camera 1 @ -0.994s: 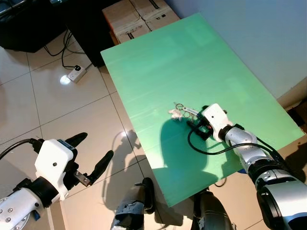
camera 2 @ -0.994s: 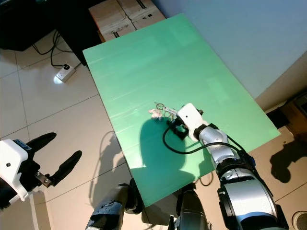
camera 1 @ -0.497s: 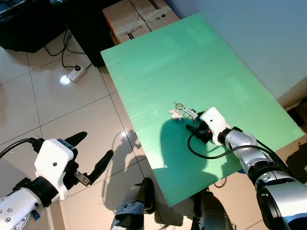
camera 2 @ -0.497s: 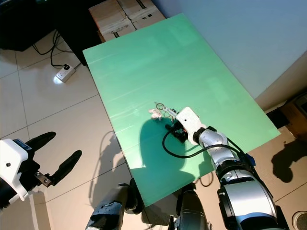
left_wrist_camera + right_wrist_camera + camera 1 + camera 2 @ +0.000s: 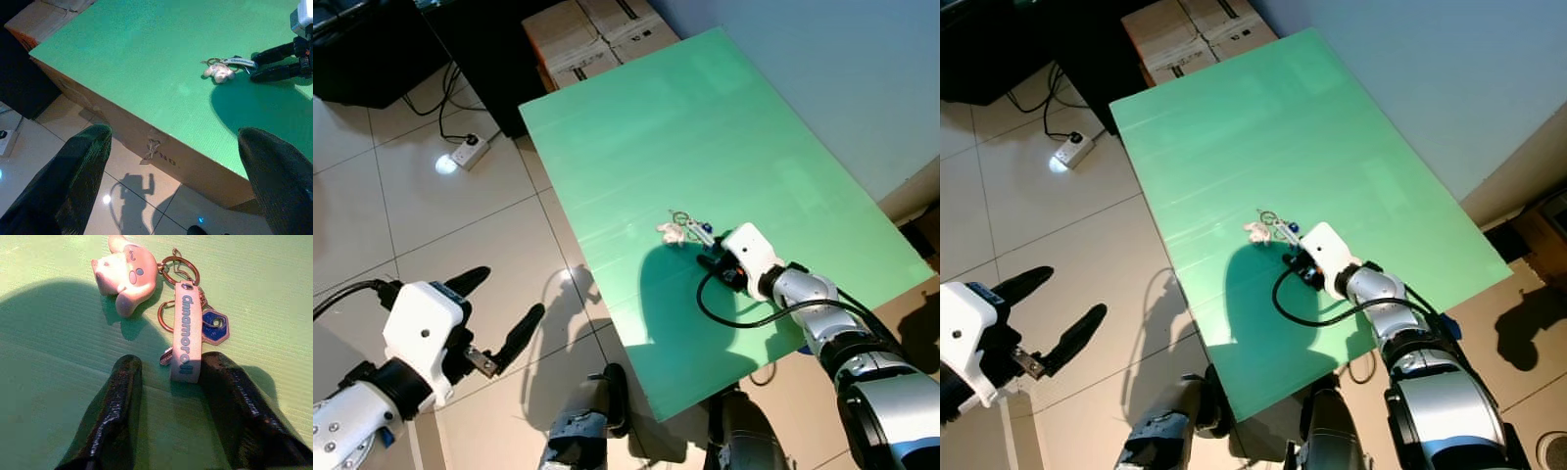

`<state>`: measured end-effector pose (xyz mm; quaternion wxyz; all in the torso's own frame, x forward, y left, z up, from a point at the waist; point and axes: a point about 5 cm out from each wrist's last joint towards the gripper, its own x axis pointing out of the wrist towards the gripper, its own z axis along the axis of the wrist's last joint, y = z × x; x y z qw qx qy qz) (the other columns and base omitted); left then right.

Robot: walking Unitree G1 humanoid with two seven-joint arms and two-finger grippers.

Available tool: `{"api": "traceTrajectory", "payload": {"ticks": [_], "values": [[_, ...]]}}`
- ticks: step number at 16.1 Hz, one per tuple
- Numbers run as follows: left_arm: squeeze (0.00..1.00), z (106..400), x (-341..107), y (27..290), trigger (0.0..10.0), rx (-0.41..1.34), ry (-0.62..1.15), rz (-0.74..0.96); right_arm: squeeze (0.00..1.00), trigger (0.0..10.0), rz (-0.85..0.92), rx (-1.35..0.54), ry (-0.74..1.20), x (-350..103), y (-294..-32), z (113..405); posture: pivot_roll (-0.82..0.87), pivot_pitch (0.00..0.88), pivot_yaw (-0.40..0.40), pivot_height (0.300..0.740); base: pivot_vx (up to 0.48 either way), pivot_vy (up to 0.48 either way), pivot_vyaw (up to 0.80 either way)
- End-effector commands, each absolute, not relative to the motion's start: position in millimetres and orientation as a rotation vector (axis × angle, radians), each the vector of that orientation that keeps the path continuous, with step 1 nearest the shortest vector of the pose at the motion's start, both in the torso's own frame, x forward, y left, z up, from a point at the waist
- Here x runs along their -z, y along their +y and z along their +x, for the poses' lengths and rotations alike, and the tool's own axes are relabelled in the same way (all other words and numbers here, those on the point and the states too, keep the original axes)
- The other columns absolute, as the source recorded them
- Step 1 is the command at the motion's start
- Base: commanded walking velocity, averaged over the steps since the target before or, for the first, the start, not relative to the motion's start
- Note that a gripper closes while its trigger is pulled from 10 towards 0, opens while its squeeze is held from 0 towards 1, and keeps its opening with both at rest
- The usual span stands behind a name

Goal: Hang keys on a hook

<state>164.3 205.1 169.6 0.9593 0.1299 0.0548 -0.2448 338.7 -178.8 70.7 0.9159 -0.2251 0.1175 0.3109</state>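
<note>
We are early: our right claw (image 5: 168,404), fingers apart, straddles the keys (image 5: 188,333) lying on the green worktop (image 5: 636,127), seemingly not gripped. Left claw (image 5: 504,313) idles spread at seven o'clock.

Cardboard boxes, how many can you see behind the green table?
1: a cardboard box sits at the green table's far end. More may be hidden.

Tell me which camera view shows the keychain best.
The right wrist view: the keychain lies close up on the green table, with its plush charm, rings, lettered strap and blue tag distinct, the strap's end between the right gripper's open fingers. The eye views and left wrist view show it only as a small cluster.
</note>
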Motion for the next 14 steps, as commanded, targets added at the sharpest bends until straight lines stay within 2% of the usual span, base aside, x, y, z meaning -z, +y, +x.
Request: {"api": "traceTrajectory", "payload": {"ticks": [1,8,14], "values": [[0.0,162,-167,207,10.0,0.485,0.128,0.269,0.0,0.0,-0.452,-0.644,0.292,-60,-181,332,0.29,0.347,0.141,0.74,0.0,0.0,0.0],[0.0,164,-161,203,10.0,0.483,0.117,0.255,0.0,0.0,-0.411,-0.56,0.261,-63,-191,332,0.25,0.312,0.118,0.74,0.0,0.0,0.0],[0.0,180,-151,190,10.0,0.476,0.068,0.214,0.0,0.0,-0.374,-0.553,0.145,-49,-183,310,0.16,0.259,0.08,0.74,0.0,0.0,0.0]]}}
